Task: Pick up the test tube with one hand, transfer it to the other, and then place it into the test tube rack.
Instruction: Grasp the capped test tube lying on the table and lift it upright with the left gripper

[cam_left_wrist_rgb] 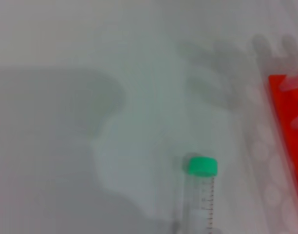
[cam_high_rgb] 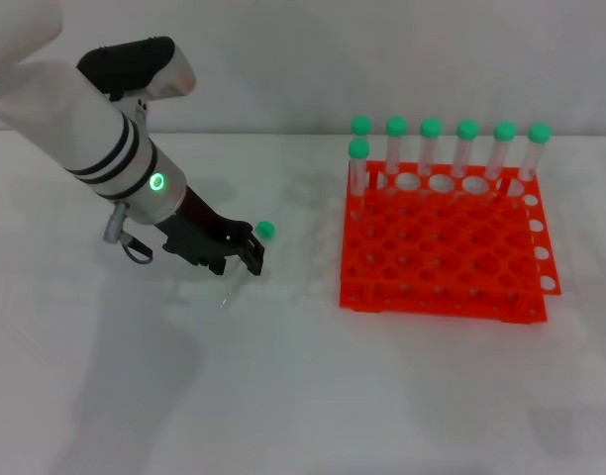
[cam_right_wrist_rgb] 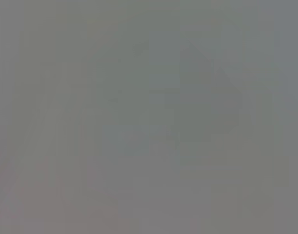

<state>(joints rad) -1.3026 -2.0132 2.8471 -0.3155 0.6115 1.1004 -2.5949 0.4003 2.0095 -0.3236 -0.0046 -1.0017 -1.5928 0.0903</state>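
Left gripper (cam_high_rgb: 246, 253) is down at the table right over the loose test tube (cam_high_rgb: 264, 231), which lies flat left of the orange rack (cam_high_rgb: 442, 247) (seven others already stand there). Its fingers haven't closed yet. Probably lining up a grab.

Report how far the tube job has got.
Seven tubes already stand in the orange rack. In hand: the left gripper is down at the loose tube on the table; not grasped yet. Left: lifting, handover to the unseen right gripper, and racking.
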